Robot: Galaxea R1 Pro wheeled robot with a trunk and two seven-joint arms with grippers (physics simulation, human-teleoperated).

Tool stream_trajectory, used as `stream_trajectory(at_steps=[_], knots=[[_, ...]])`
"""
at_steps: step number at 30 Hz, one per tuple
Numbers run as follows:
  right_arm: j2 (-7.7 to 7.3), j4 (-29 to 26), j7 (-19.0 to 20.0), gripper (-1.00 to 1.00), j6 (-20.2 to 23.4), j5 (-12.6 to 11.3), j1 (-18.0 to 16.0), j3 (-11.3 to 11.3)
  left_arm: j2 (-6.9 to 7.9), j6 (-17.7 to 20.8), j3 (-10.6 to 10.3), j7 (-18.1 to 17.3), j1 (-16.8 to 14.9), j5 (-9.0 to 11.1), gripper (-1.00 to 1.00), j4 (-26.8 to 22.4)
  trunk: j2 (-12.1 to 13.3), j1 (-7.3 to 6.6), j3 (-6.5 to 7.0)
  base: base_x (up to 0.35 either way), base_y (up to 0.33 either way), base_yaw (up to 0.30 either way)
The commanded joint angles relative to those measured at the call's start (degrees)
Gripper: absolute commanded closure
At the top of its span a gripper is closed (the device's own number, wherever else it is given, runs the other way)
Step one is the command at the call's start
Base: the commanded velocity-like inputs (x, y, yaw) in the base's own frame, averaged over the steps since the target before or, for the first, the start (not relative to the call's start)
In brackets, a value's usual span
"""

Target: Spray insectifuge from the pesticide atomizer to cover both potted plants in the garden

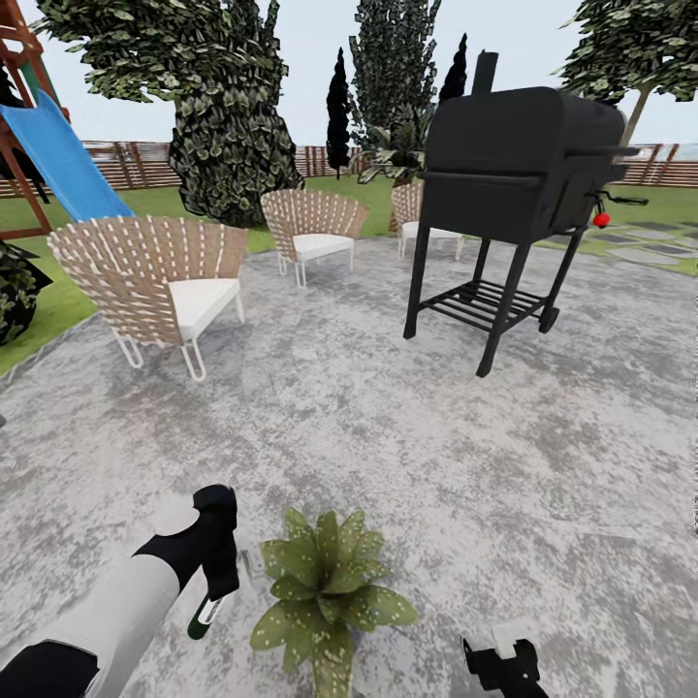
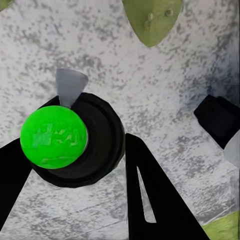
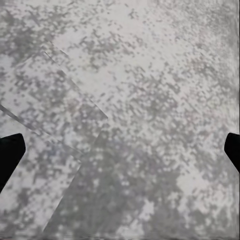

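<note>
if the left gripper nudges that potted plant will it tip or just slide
Probably slides. The plant is a low, wide rosette sitting flat on the patio, so tipping looks unlikely. Its broad leaves would likely bend before the base moves. It looks small and light, so a firm nudge from the left gripper, shut on the atomizer, may scoot it.

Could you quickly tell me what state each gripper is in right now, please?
Left gripper: shut on the pesticide atomizer, beside the potted plant.
Right gripper: open, holding nothing, over the paved patio.
</note>
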Motion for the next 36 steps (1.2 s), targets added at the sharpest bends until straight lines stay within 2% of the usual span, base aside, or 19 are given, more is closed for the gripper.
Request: stream_trajectory(at_steps=[1,6,12,19,25,36], knots=[[0.01,0.0,-0.3,-1.00,-0.1,-0.2,0.0,0.5,0.07,0.6,-0.3,-0.4,0.0,-0.1,1.00,-0.1,0.0,-0.03,-0.05,-0.166,-0.238,0.000],[0.07,0.0,-0.3,-1.00,-0.1,-0.2,0.0,0.6,0.10,0.6,-0.3,-0.4,0.0,-0.1,1.00,-0.1,0.0,-0.03,-0.05,-0.047,-0.226,0.126],[0.08,0.0,-0.3,-1.00,-0.1,-0.2,0.0,0.5,0.13,0.6,-0.3,-0.3,0.1,-0.1,1.00,-0.1,0.0,-0.03,-0.05,-0.002,-0.037,0.203],[0.08,0.0,-0.3,-1.00,-0.1,-0.2,-0.1,0.5,-0.09,0.6,-0.2,-0.4,0.1,-0.1,1.00,-0.8,0.0,-0.03,-0.05,0.034,-0.022,0.009],[0.08,0.0,-0.3,-1.00,-0.1,-0.2,0.0,0.5,-0.13,0.6,-0.1,-0.4,0.1,-0.1,1.00,-1.4,0.0,-0.03,-0.05,0.175,-0.194,0.000],[0.08,0.0,-0.3,-1.00,-0.1,-0.2,0.0,0.6,-0.29,0.6,-0.1,-0.4,0.2,-0.1,1.00,-1.4,0.0,-0.03,-0.05,-0.117,-0.124,0.000]])
